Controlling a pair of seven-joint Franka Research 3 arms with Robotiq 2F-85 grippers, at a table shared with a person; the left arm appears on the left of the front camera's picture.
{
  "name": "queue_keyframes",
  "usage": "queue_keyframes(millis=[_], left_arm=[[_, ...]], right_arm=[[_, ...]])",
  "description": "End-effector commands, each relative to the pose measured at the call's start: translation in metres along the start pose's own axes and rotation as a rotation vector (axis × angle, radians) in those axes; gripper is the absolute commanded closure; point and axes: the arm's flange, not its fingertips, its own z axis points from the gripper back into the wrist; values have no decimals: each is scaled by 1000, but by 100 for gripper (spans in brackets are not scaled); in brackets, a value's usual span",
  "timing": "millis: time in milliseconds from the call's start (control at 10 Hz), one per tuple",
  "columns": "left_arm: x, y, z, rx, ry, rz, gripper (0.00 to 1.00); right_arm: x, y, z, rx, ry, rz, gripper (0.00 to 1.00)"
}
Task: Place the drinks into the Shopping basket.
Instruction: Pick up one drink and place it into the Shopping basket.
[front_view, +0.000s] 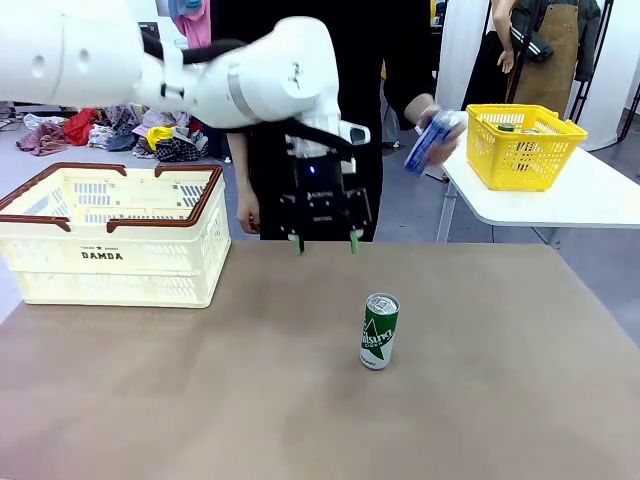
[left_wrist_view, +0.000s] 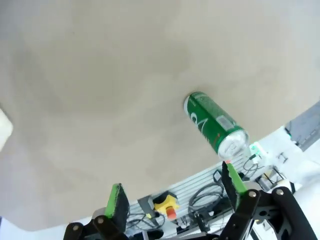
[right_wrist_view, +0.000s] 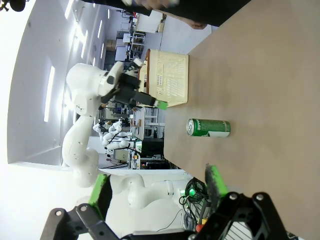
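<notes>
The green can (front_view: 380, 331) stands upright on the brown desk (front_view: 200, 400), right of centre and alone. The left pincer (front_view: 326, 243) hangs above the desk just beyond the can, on its far-left side, released, with nothing between its green pads. The Shopping basket (front_view: 110, 235) sits at the far left of the desk, well apart from the can. Across the desk, a person's hand (front_view: 447, 124) holds a blue can (front_view: 428, 143) in the air near a yellow basket (front_view: 525, 145) on a white table (front_view: 590, 200). The right pincer (right_wrist_view: 159, 187) is released too, gripping nothing.
</notes>
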Motion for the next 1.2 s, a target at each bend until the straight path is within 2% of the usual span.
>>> queue_keyframes(millis=[0, 100, 200, 300, 400, 500, 600, 800, 900, 1100], left_arm=[[-77, 53, 67, -43, 72, -64, 0], [-140, 88, 102, -98, 65, -108, 0], [-203, 127, 129, -160, -1, -39, 0], [-249, 156, 142, -195, 3, -94, 0], [-287, 184, 148, -222, -49, -149, 0], [-316, 210, 149, -257, -128, -122, 0], [-342, 231, 140, -200, -197, -217, 0], [-380, 253, 102, -58, -374, -300, 0], [-391, 265, 85, -49, -405, -322, 0], [-399, 293, 65, -138, -441, -312, 0]], right_arm=[[2, 3, 0, 18, -10, 13, 0], [2, 3, 0, 18, -10, 13, 0], [2, 3, 0, 18, -10, 13, 0], [2, 3, 0, 18, -10, 13, 0], [2, 3, 0, 18, -10, 13, 0], [2, 3, 0, 18, -10, 13, 0], [2, 3, 0, 18, -10, 13, 0], [2, 3, 0, 18, -10, 13, 0], [2, 3, 0, 18, -10, 13, 0], [2, 3, 0, 18, -10, 13, 0]])
